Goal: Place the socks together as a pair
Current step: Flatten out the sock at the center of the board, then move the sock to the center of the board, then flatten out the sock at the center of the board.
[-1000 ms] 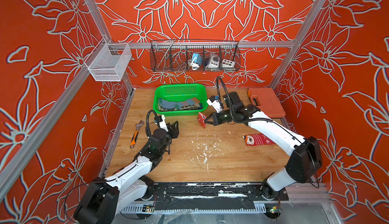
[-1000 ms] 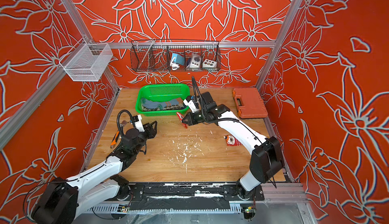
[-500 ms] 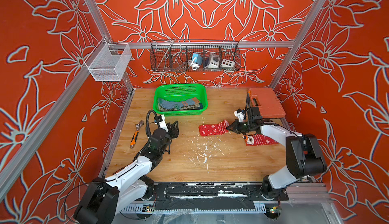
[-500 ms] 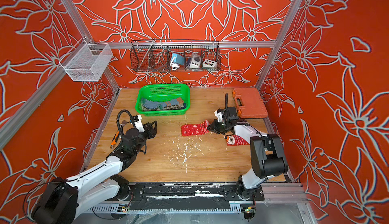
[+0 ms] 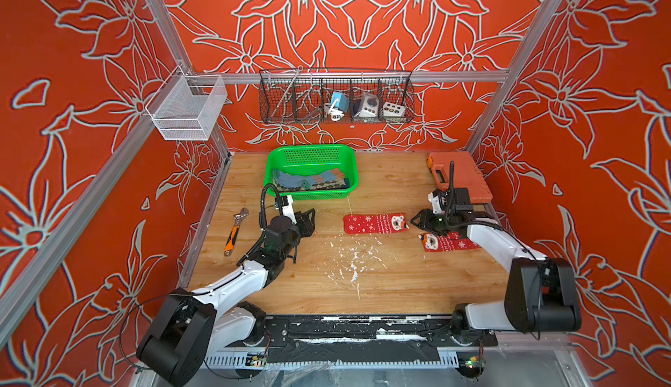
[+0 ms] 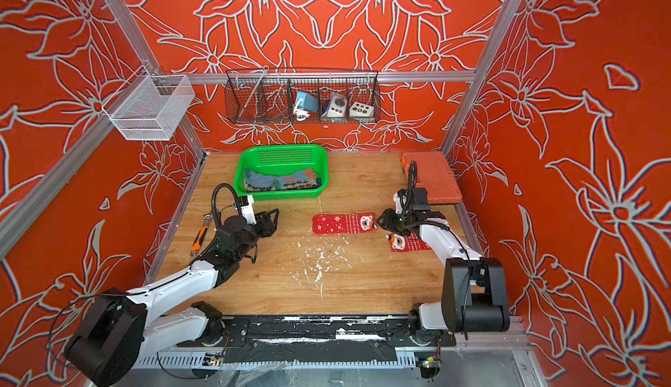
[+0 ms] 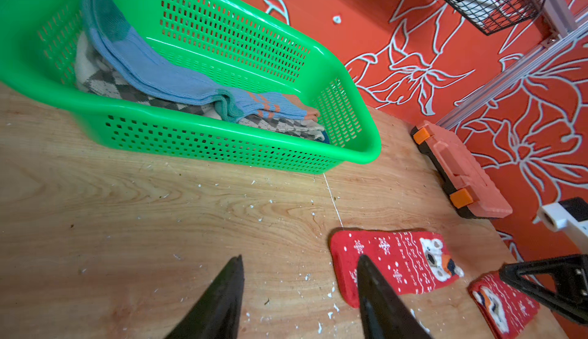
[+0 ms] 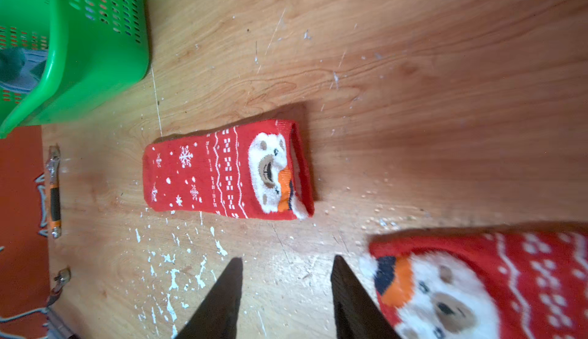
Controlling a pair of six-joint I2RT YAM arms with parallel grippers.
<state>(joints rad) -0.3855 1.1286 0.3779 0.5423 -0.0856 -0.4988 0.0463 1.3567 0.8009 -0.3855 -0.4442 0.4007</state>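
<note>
Since a second ago the right arm has carried the red snowflake sock (image 5: 375, 223) away from the green basket (image 5: 312, 148) and let it go. The sock now lies flat on the wooden table, out in front of the basket's right corner and clear of it. Its long axis runs across the table, about parallel to the basket's front wall. The plain toe end is nearer the basket and the bear-face cuff points away toward the right gripper (image 5: 417, 220). That gripper sits just off the cuff, jaws apart with nothing between them, as the right wrist view also shows. The second red sock (image 5: 448, 242) lies farther from the basket, partly under the right arm and roughly parallel, its bear end turned back toward the first. The two are near but not touching, staggered end to end rather than laid together. Pairing them looks like a short sideways shift of one onto the other, and the right arm is much the nearer. The left gripper (image 5: 308, 218) hovers in front of the basket's middle, jaws apart and empty, well apart from both socks. An orange-handled wrench (image 5: 234, 230) lies off the basket's left front.
</note>
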